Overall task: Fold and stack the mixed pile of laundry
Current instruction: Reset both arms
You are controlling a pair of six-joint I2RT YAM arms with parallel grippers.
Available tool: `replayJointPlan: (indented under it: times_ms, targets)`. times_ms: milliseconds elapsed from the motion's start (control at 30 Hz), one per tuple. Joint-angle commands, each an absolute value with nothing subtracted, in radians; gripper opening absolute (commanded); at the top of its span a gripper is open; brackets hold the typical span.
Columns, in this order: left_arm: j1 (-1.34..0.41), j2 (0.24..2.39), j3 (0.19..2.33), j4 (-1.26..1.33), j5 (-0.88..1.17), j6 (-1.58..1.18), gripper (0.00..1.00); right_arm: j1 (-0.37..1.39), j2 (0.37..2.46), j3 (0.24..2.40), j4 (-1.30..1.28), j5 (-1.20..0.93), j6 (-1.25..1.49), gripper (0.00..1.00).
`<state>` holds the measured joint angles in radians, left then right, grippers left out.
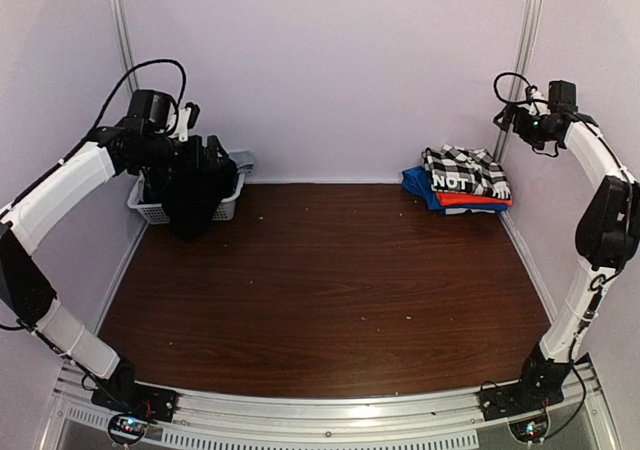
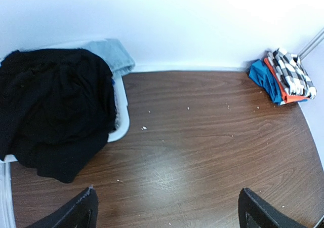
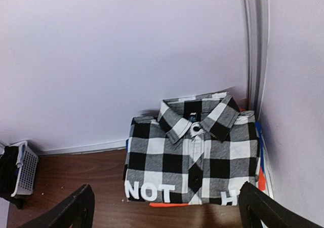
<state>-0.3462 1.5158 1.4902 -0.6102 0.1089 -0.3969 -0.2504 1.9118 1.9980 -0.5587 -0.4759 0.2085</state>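
topping folded stack (image 1: 458,183), checked shirt (image 3: 192,157) neat; left fingers (image 2: 76,214), right fingers (image 3: 73,210) spread.

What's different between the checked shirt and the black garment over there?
The checked shirt is black-and-white plaid with white lettering; the black garment is plain. The shirt is neatly folded, collar showing; the black one is crumpled. The shirt tops a stack in the far right corner; the black one hangs over the white basket at far left. Both are soft clothing.
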Motion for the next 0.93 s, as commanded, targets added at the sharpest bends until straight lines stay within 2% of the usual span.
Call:
replayJointPlan:
  times_ms: [0, 133, 300, 600, 733, 900]
  targets:
    - [-0.306, 1.47, 1.58, -0.757, 0.094, -0.301, 0.98, -0.187, 1.772, 1.871, -0.582, -0.574, 0.237, 1.0]
    - [-0.305, 1.442, 1.547, -0.821, 0.079, -0.27, 0.98, -0.055, 1.621, 1.703, -0.588, -0.577, 0.214, 1.0]
    - [-0.306, 1.341, 1.348, -0.773, 0.16, -0.305, 0.98, 0.124, 1.427, 1.441, -0.543, -0.536, 0.205, 1.0]
    - [-0.392, 1.162, 1.005, -0.639, 0.155, -0.411, 0.98, 0.217, 1.08, 0.909, -0.367, -0.532, 0.325, 1.0]
    - [-0.428, 1.141, 0.92, -0.609, 0.138, -0.447, 0.98, 0.219, 1.008, 0.812, -0.379, -0.517, 0.33, 1.0]
    - [-0.433, 1.122, 0.892, -0.575, 0.139, -0.47, 0.98, 0.219, 0.992, 0.814, -0.397, -0.515, 0.321, 1.0]
